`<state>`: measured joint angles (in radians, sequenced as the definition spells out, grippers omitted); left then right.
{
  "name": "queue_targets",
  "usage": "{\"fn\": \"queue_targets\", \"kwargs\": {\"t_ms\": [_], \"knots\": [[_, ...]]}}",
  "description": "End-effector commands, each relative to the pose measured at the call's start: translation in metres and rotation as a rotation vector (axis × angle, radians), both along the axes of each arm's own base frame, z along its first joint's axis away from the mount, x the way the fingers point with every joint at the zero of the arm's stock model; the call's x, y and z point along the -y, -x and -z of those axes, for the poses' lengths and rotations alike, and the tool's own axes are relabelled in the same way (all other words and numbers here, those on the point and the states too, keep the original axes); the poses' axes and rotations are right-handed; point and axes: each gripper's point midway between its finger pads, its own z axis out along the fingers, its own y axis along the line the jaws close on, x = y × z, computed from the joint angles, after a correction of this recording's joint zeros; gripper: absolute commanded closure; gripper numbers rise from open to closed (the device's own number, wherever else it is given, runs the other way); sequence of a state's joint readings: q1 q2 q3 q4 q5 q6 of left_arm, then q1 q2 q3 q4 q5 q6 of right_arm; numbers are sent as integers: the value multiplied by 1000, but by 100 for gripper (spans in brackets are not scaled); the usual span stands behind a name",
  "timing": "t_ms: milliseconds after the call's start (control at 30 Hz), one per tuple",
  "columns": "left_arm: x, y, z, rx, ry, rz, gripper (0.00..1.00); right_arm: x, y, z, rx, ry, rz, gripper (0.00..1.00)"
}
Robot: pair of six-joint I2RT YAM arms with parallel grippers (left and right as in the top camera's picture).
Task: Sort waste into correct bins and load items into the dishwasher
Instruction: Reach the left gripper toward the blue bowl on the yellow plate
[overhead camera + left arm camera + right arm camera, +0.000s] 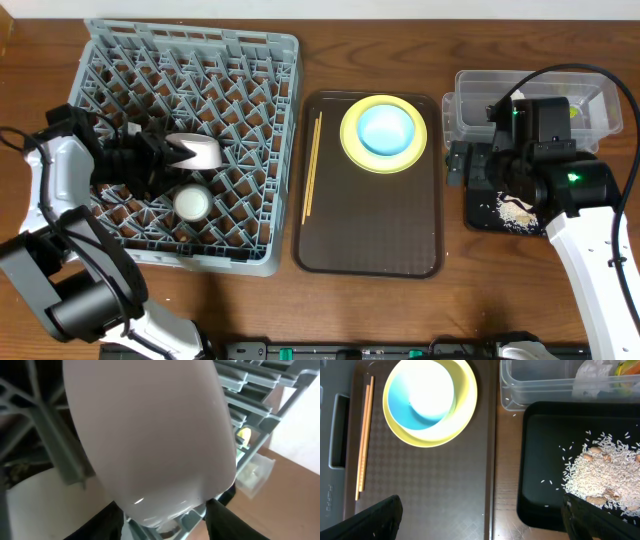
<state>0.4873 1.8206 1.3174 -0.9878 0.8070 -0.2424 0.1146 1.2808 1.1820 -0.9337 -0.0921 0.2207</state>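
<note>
My left gripper (172, 152) is shut on the pale pink bowl (200, 150), which lies on its side over the grey dish rack (250, 90). In the left wrist view the bowl (150, 435) fills the frame between the fingers (165, 522). The small whitish cup (190, 203) stands in the rack. The light blue bowl (384, 126) sits on the yellow plate (350, 145), with the chopsticks (311, 165) beside them. My right gripper (482, 520) is open and empty above the black tray's left edge. Rice crumbs (605, 470) lie in the black tray (530, 460). The tissue (592, 372) and wrapper (627, 367) lie in the clear tub (540, 387).
The flat brown serving tray (370, 230) lies between the rack and the bins and carries the plate, blue bowl and chopsticks. The clear tub (470, 100) stands behind the black tray (480, 215) at the right. Bare wooden table shows along the front.
</note>
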Motion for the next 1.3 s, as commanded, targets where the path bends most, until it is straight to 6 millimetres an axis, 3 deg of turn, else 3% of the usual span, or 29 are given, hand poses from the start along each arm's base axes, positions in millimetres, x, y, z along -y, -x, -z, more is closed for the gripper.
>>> {"fn": "queue_targets", "kwargs": {"t_ms": [0, 100, 200, 300, 367, 400, 600, 667, 733, 867, 1000, 1100, 1267], "knots": [[-9, 3, -17, 59, -109, 16, 45, 5, -1, 1, -3, 5, 22, 1], [-6, 3, -47, 149, -157, 19, 44, 5, -1, 1, -3, 6, 22, 1], [8, 4, -82, 277, -252, 74, 44, 11, -2, 1, -1, 33, 45, 2], [42, -2, -107, 406, -431, 208, 44, 17, -3, 1, 3, 52, 76, 2], [66, -8, -112, 458, -476, 282, 44, 17, -2, 1, 1, 52, 76, 2], [92, -15, -113, 504, -502, 354, 44, 18, -2, 2, -1, 59, 76, 2], [182, -35, -100, 651, -601, 605, 44, 46, 9, 7, -48, 139, 227, 3], [213, -43, -90, 718, -638, 697, 37, 48, 10, 8, -55, 138, 237, 2], [247, -51, -77, 785, -663, 780, 31, 49, 11, 9, -60, 139, 239, 2], [307, -60, -48, 887, -647, 892, 31, 49, 13, 9, -69, 141, 239, 1], [340, -59, -24, 916, -669, 943, 31, 49, 15, 10, -77, 143, 238, 1], [362, -56, -20, 989, -701, 1003, 30, 49, 15, 10, -78, 143, 238, 1], [385, -53, -2, 1012, -728, 1029, 30, 50, 19, 12, -95, 146, 237, 1]]}}
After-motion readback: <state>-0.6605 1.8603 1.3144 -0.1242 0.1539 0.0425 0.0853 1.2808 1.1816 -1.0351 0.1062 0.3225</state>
